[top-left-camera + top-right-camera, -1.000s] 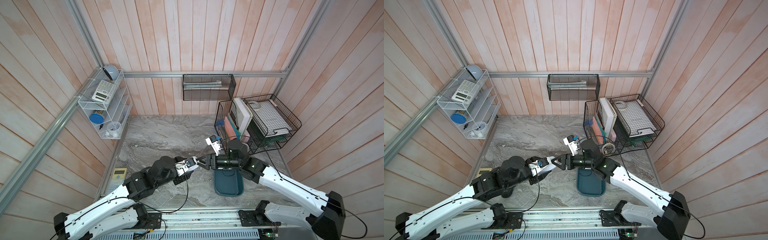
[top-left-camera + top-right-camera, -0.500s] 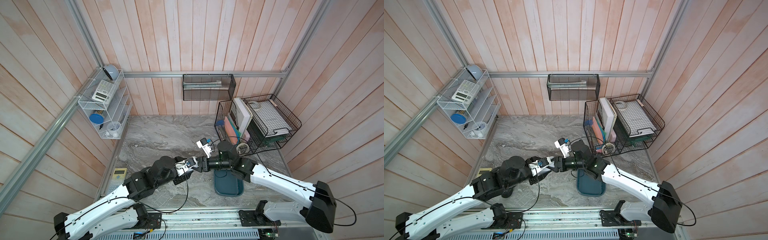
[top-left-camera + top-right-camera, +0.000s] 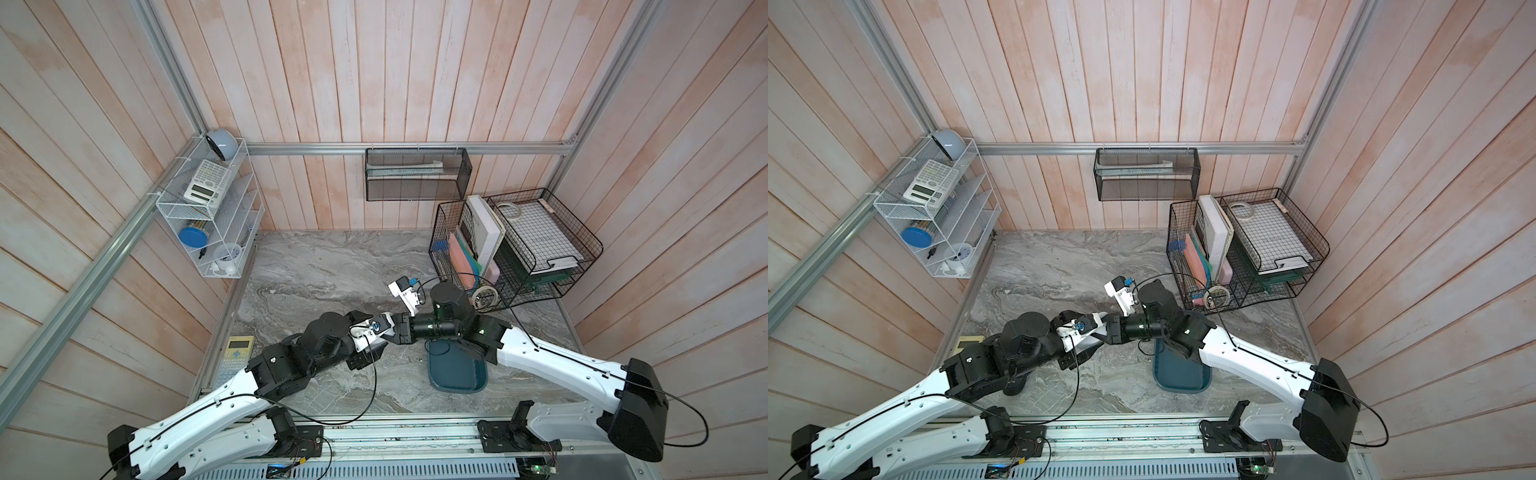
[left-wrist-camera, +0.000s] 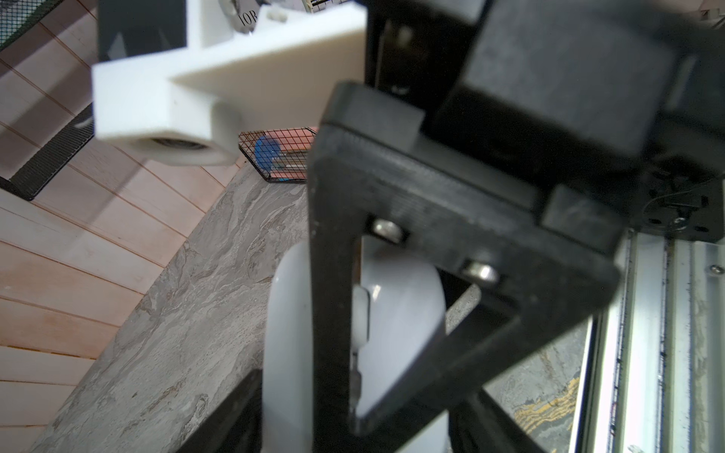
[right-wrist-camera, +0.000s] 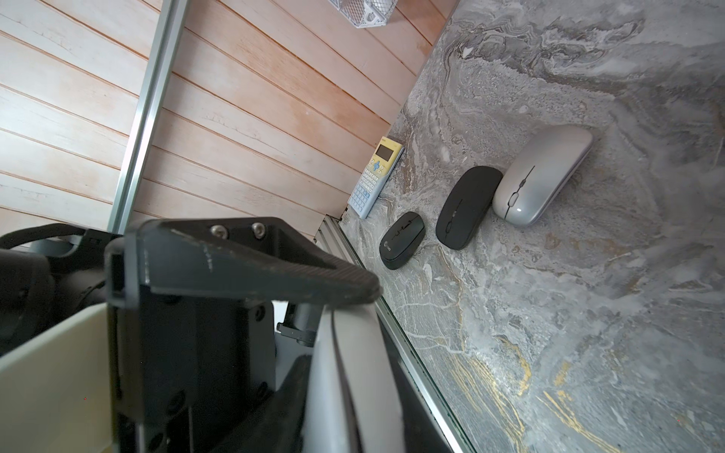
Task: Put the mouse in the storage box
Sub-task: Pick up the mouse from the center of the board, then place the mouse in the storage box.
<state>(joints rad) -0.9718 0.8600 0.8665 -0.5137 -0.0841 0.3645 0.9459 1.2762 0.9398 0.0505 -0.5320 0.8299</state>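
Marble table [image 3: 328, 266]. Teal box [image 3: 457, 370], far end under the R arm, nothing seen in the visible part. R gripper [image 3: 392, 336] and L gripper [image 3: 376, 348] meet mid-air just off the box's far corner on the L-arm side, not over it. R fingers clamped on the white mouse [image 4: 404, 321]. L fingers: can't tell if gripping or clear.

Risks (guess): if L hasn't let go when R pulls toward the box, the mouse twists or slips out. Smooth shell + thin pinch could mean a drop short of the box. The wrists are close and could bump.

Views: only the top views show the box. Only the R wrist view shows the silver mouse [image 5: 541, 176], black mouse [image 5: 469, 208] and small black mouse [image 5: 402, 240] on the table. In the top views the L arm hides those mice.
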